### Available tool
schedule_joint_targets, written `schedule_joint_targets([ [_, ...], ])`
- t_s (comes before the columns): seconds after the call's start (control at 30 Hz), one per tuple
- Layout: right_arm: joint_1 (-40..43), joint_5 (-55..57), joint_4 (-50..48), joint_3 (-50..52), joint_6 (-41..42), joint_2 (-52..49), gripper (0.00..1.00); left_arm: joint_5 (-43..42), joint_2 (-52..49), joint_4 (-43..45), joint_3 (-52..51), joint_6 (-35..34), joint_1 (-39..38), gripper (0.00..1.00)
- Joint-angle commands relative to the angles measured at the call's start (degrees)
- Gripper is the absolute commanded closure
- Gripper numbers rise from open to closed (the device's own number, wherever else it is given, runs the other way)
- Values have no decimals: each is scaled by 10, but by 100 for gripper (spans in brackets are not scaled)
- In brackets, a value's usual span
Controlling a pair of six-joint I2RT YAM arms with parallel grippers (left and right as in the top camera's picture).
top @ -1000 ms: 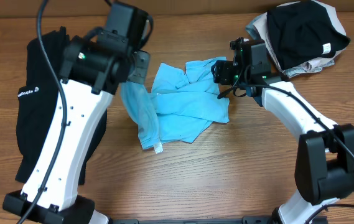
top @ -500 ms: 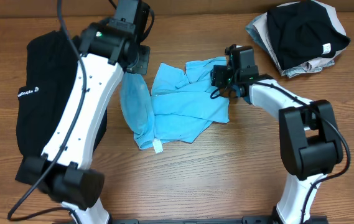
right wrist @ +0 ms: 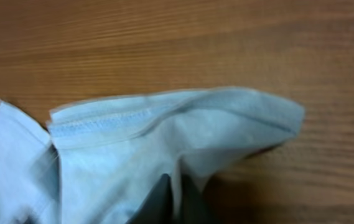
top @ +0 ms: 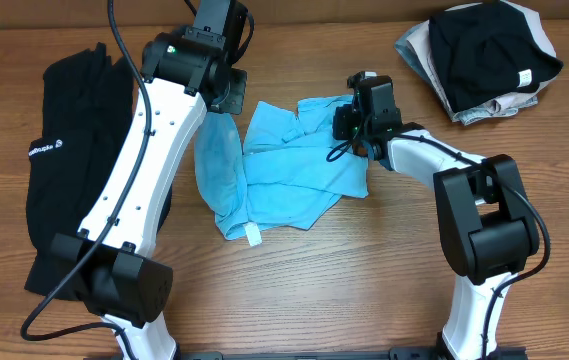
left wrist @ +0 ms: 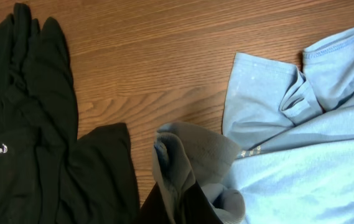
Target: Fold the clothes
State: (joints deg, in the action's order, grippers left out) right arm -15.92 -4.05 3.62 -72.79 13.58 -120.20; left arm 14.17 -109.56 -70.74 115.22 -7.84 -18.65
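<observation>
1. Clamping down within the last second, the right gripper [right wrist: 173, 196] has gone from spread jaws to a tight pinch on the stitched edge of the light blue T-shirt [top: 299, 175], at the shirt's 2 o'clock corner.
2. The left gripper [left wrist: 178, 202] stays clenched on a bunched flap at the shirt's 10 o'clock side. The flap hangs raised above the wooden table [top: 384, 290].
3. Both pincers now grasp the same shirt at opposite ends. That looks like the setup for drawing it out flat, and no fold is in place yet.
4. The shirt lies crumpled at the table's centre. The black garment [top: 64, 150] is spread at 9 o'clock, and a stack of folded clothes [top: 484, 55] sits well apart at 1 o'clock.
5. Seen from overhead, the shirt's long axis runs roughly from 2 o'clock to 8 o'clock, with a small white tag [top: 254, 238] at the lower end. Which end is collar and which is hem cannot be told, as the cloth is too rumpled.
</observation>
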Motion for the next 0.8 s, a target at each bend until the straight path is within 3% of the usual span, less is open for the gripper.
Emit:
schedule_joint_targets([
  [0.0,15,18,49,-29,2,5,96,0,0,2,2,-12,3,96],
  [0.37,92,-50,342,-170,2,201,96,64,6,96,49,28,39,96],
  [0.53,97,-50,427,-208,-3,281,96,64,7,95,130,36,63,96],
  [0.77,97,-50,520,-208,2,362,96,73,23,80,219,97,82,96],
])
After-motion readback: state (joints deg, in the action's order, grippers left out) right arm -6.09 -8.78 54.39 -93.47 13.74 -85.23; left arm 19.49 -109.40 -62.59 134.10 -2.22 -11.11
